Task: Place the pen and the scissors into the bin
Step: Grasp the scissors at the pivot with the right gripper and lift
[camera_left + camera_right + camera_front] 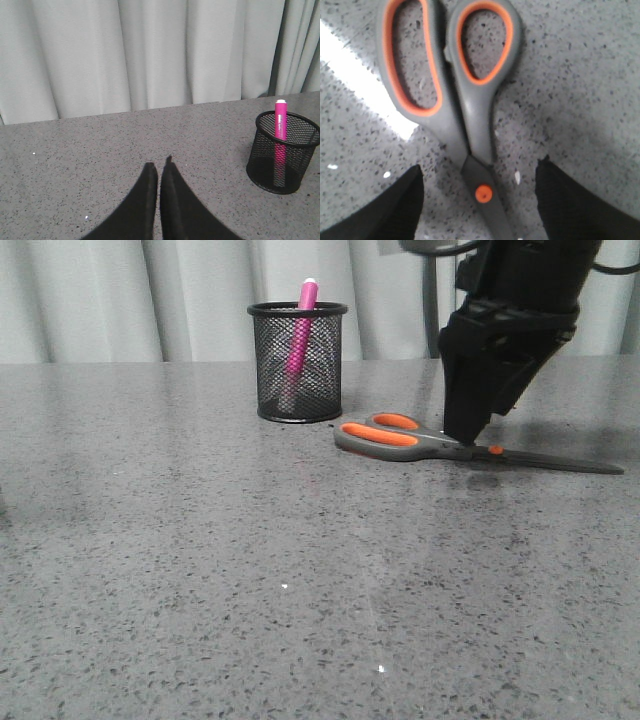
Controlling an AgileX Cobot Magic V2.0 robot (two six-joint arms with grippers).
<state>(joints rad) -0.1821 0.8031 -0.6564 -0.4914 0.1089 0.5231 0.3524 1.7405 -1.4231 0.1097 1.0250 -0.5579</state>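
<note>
The black mesh bin [297,362] [283,152] stands at the back of the grey table, and the pink pen [298,335] [280,141] leans upright inside it. Right of the bin, the scissors [440,443] [470,110] lie flat, handles toward the bin, blades pointing right. My right gripper [462,432] [479,170] is lowered over the scissors' pivot, open, its fingers straddling the orange pivot dot without touching it. My left gripper [160,164] is shut on nothing above bare table, left of the bin; the front view does not show it.
A pale pleated curtain [150,290] closes off the far side of the table. The speckled grey tabletop [250,590] stretches toward the camera in front of the bin and scissors.
</note>
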